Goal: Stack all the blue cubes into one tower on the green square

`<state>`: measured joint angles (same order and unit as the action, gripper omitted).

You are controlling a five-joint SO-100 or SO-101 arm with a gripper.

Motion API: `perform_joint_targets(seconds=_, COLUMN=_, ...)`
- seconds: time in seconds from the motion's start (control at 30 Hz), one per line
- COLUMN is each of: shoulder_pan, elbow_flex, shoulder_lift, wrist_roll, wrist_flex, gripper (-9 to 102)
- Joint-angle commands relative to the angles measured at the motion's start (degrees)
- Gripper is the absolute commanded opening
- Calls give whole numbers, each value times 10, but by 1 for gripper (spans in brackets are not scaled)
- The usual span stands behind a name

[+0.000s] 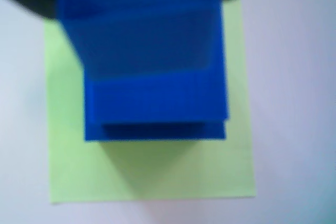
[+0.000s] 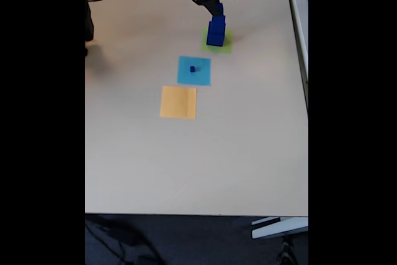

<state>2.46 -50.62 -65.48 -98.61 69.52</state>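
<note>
We judge the third dark blue cube is being set on the stepped blue tower, which stands on the flat yellow-green paper square. The black arm's gripper sits at that cube; its fingers grip it. Next comes the one tiny blue cube on the light-blue square, beside one orange square.

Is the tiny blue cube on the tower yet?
No. The tiny cube sits alone on the light-blue square, apart from the tower on the green square.
</note>
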Motion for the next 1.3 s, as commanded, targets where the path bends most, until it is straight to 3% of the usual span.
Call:
perform_joint_targets(seconds=0.0, shoulder_pan=0, elbow_flex=44, shoulder_lift=-5, wrist_roll=-7, wrist_flex=-11, gripper=0)
perform_joint_targets(seconds=1.27, shoulder_pan=4, elbow_flex=68, shoulder_lift=27, wrist_roll=-2, wrist_flex=-15, gripper=0)
